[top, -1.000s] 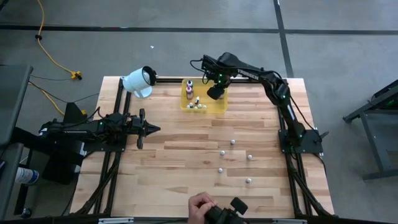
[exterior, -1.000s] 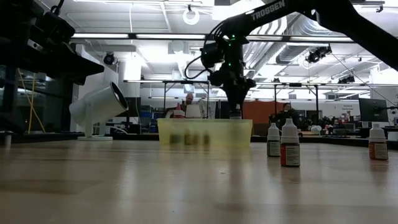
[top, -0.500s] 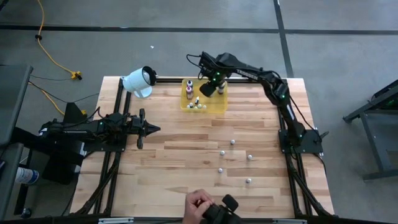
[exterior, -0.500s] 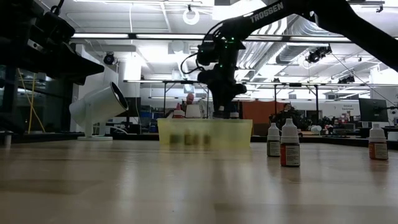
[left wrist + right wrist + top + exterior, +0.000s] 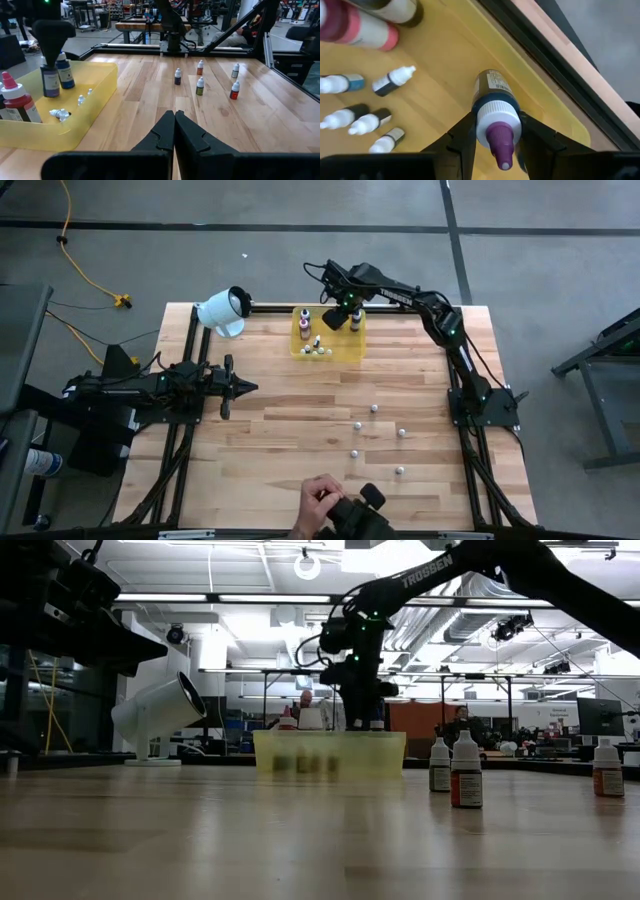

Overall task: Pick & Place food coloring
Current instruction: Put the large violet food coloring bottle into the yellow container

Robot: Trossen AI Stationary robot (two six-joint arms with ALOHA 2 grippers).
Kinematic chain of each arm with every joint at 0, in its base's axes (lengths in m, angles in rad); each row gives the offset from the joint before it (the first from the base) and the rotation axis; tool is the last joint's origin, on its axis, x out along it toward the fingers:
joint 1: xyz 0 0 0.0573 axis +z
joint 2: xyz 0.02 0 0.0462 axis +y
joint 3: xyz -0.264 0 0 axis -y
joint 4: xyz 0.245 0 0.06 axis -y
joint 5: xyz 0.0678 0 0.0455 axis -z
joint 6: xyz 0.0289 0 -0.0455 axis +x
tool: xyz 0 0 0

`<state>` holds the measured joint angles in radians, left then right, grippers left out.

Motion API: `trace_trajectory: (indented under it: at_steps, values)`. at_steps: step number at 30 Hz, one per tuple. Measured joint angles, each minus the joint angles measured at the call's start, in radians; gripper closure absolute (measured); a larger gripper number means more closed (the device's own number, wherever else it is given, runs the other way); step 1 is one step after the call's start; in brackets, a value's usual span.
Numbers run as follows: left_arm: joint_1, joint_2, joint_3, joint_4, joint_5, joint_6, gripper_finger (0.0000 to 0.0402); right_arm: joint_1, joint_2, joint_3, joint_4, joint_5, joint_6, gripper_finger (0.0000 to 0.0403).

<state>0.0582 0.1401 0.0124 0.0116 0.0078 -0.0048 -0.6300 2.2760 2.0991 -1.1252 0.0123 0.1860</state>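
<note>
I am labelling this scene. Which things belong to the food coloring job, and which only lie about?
Job:
- purple-tipped bottle in right gripper
- yellow tray
- tray bottles
- five loose bottles

Idle:
- white cylinder
- left gripper, shut, waiting at the left
- person's hand

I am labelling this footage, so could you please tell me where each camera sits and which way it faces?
High view: overhead, looking straight down; both arms show, yellow tray at the far edge.
Low view: table height, looking level across; the right arm hangs over the tray.
Left wrist view: on the left arm, facing across the table; left gripper shut.
Right wrist view: looking down into the tray; right gripper holds a purple-tipped bottle.
Shared: all four show the tray.
</note>
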Motion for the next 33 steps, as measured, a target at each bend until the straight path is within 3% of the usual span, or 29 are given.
trace_trajectory:
  at_steps: [14, 33]
  values:
    - [0.0, 0.0, 0.0, 0.0, 0.001, 0.0, 0.0401, 0.002, 0.014, 0.002, 0.01, 0.007, -0.01, 0.0277]
    - [0.0, 0.0, 0.0, 0.0, 0.001, 0.0, 0.0401, 0.0, 0.013, 0.026, 0.027, 0.054, -0.012, 0.0197]
